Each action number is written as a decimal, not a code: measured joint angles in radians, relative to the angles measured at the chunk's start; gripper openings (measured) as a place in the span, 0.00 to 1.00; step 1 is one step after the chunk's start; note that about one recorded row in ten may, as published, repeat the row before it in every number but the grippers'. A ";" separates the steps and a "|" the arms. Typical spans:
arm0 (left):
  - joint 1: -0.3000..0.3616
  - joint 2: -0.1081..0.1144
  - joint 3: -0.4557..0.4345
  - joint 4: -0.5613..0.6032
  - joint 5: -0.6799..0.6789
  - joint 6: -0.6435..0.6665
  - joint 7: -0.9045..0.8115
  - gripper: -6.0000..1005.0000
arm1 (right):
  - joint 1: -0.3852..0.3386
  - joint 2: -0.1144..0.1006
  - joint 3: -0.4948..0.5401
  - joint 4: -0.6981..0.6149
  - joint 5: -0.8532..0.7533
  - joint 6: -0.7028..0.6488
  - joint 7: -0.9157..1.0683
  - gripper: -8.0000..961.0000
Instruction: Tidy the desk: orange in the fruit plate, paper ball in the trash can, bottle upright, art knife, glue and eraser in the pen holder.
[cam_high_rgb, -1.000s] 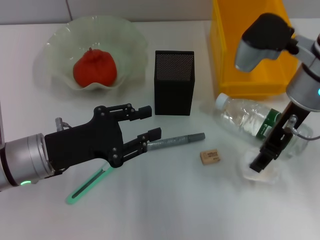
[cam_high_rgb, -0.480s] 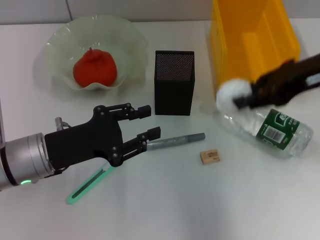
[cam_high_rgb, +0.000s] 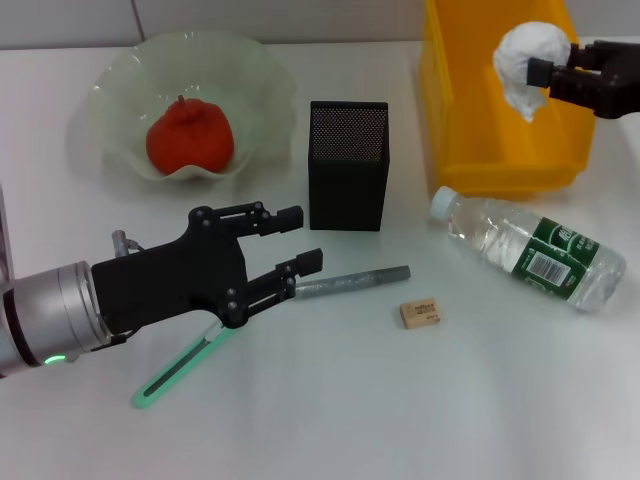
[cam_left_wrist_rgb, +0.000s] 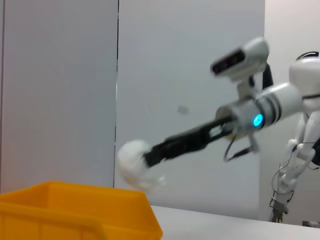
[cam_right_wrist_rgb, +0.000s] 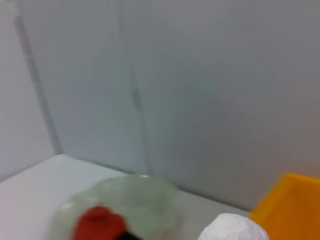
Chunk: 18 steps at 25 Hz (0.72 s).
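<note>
The right gripper (cam_high_rgb: 541, 72) has its fingers clamped on the paper ball (cam_high_rgb: 527, 52), held above the yellow bin (cam_high_rgb: 480, 150). The left gripper (cam_high_rgb: 297, 240) hovers over the desk (cam_high_rgb: 400, 400), fingers apart.

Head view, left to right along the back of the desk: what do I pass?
Fruit plate holding the orange → black mesh pen holder → yellow trash can → paper ball, held over the can by the right end effector.
</note>
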 joint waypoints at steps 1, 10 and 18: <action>-0.001 0.000 0.000 0.000 0.000 -0.001 0.000 0.46 | 0.008 0.000 0.000 0.049 0.010 0.046 -0.047 0.44; -0.006 -0.002 0.000 0.000 0.000 -0.001 0.000 0.47 | 0.083 0.001 -0.009 0.328 0.176 0.320 -0.391 0.48; -0.007 -0.004 0.000 0.000 0.000 0.000 -0.003 0.47 | 0.165 -0.005 -0.012 0.443 0.176 0.392 -0.480 0.53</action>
